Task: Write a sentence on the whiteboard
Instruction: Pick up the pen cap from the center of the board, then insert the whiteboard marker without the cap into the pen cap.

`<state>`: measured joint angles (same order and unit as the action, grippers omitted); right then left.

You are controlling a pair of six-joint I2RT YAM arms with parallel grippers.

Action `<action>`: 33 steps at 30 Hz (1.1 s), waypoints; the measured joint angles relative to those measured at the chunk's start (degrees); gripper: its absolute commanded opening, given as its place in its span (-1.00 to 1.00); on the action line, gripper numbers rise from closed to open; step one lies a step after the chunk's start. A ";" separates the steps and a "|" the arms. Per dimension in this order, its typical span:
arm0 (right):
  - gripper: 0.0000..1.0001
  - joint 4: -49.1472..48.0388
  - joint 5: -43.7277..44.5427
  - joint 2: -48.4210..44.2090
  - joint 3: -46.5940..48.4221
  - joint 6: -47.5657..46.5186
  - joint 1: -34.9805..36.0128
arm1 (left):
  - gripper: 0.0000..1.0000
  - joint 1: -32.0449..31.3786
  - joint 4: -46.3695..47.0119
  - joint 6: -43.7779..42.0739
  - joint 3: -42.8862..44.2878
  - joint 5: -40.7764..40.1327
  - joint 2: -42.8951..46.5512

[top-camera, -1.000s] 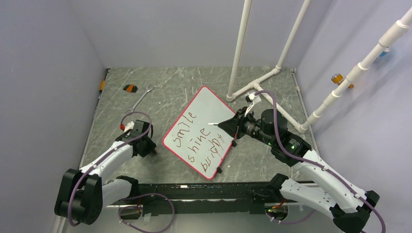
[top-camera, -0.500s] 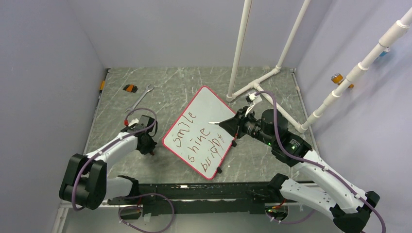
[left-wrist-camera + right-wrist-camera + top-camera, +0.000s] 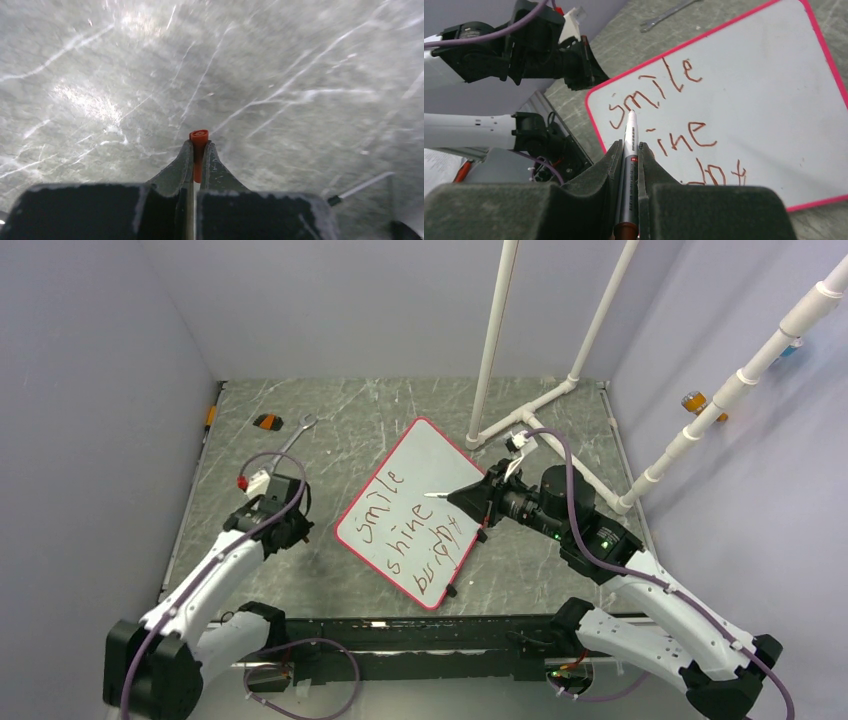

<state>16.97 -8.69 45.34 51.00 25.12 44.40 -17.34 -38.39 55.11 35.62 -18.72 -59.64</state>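
The whiteboard [image 3: 432,455] lies tilted in the middle of the table, red-pink rimmed. The sentence [image 3: 415,530] reads "smile", "shine" and a scrawled third word in reddish-brown. My right gripper [image 3: 478,502] is shut on a silver marker [image 3: 628,170], whose white tip is over the board near "shine". The board [image 3: 769,90] and the words [image 3: 674,135] also show in the right wrist view. My left gripper [image 3: 298,532] is just left of the board, shut on a small red cap [image 3: 199,142] above bare table.
A wrench [image 3: 292,440] and a small orange-black object [image 3: 267,421] lie at the back left. A white pipe frame [image 3: 530,420] stands behind the board and at the right. Grey walls close in the table on three sides.
My left arm has risen a little, its gripper now closed on the cap. My right gripper and marker have barely moved.
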 measured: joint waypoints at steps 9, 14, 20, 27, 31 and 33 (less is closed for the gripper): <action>-1.00 -9.29 -7.89 3.58 -0.02 -1.36 0.00 | -1.00 0.02 -3.78 -0.57 9.35 -3.69 14.08; -1.00 -17.46 -9.99 6.93 -0.22 -3.15 0.81 | -1.00 0.15 -5.09 -1.09 14.91 -3.80 15.17; -1.00 -27.28 -7.96 11.78 -0.44 -9.01 5.51 | -1.00 0.55 -4.09 -1.29 21.66 -1.66 14.64; -1.00 -37.24 -2.10 17.07 -1.81 -20.65 12.55 | -1.00 0.66 0.96 2.78 23.91 4.87 11.72; -1.00 -41.55 0.24 18.62 -2.99 -26.16 14.23 | -1.00 0.66 1.64 6.16 24.24 7.34 10.19; -1.00 -43.19 1.29 19.32 -3.13 -28.65 14.95 | -1.00 0.66 1.90 7.78 24.83 8.59 9.68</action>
<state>-26.22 -7.40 64.66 47.88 -3.53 59.35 -16.69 -36.49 62.89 60.45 -10.13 -49.95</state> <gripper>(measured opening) 0.132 0.036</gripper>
